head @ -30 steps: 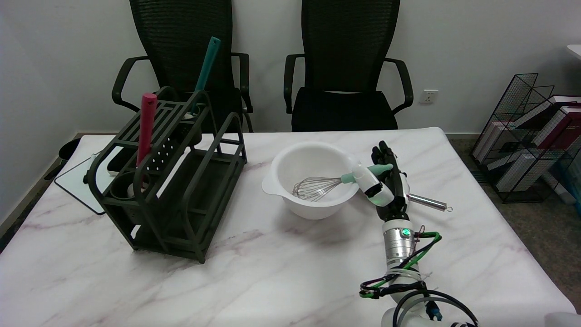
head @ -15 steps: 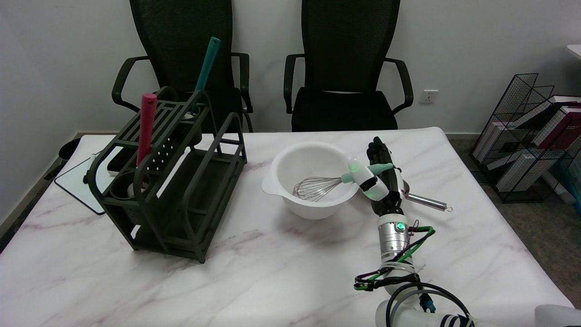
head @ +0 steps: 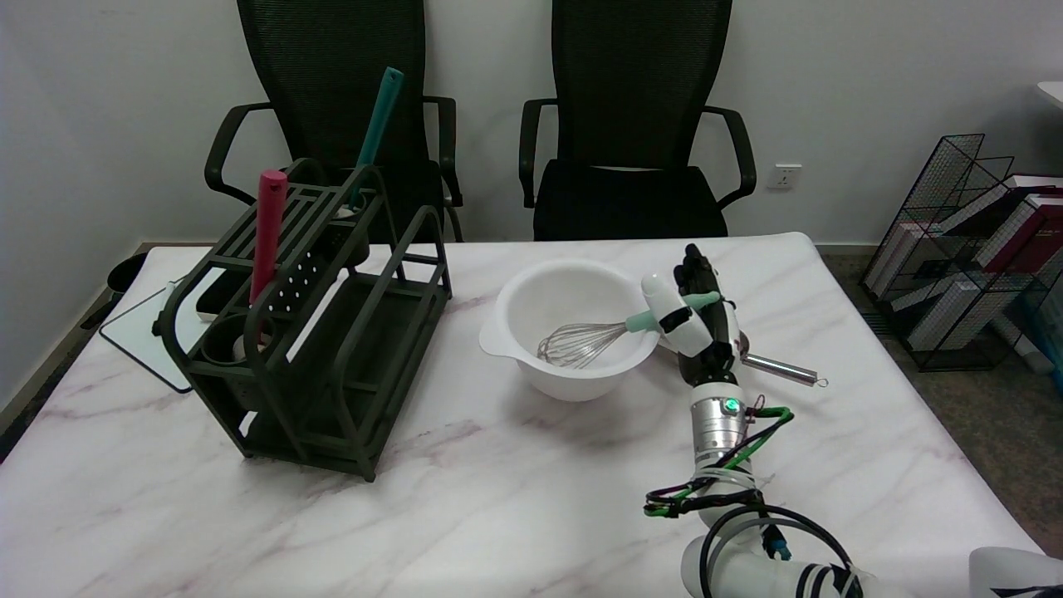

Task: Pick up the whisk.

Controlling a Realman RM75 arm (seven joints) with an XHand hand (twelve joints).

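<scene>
Fingers (head: pixel 674 314) of the right hand (head: pixel 696 320) grip one whisk (head: pixel 594 339) by its mint handle; its wires lie inside one white bowl (head: pixel 573 328) on the counter (head: pixel 498 490). One dark rack (head: pixel 307 324) holds two utensils. Two chairs stand behind.

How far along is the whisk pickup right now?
Reach looks done: the right robot hand is at the whisk, fingers around its mint handle. In hand: securing the grasp. Left: the lift, since the wire head looks to sit inside the white bowl; whether it touches bottom is unclear.
</scene>
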